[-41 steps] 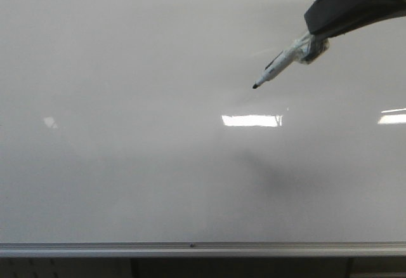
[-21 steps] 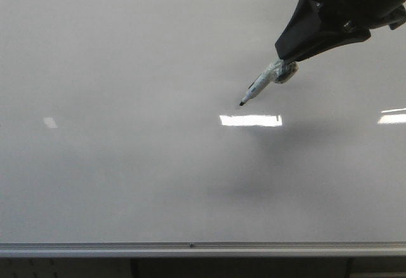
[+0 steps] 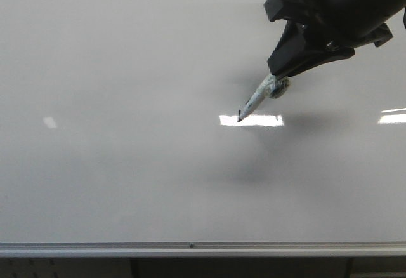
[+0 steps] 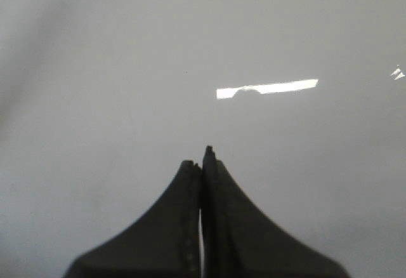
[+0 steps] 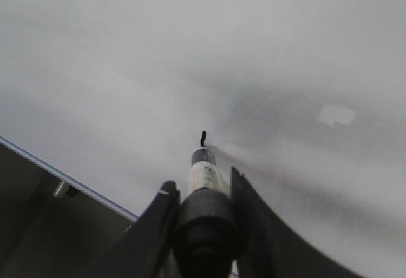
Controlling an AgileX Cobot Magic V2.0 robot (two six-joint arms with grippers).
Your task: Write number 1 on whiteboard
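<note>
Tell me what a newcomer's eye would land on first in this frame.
The dark right gripper at the upper right of the front view, its jaws clamped on a marker whose black tip sits at the whiteboard surface. Next, the bright light reflection right beside that tip. In the right wrist view, a tiny dark mark shows at the tip.

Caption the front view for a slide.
Right gripper holds a marker, its tip at the whiteboard beside a bright light reflection.
</note>
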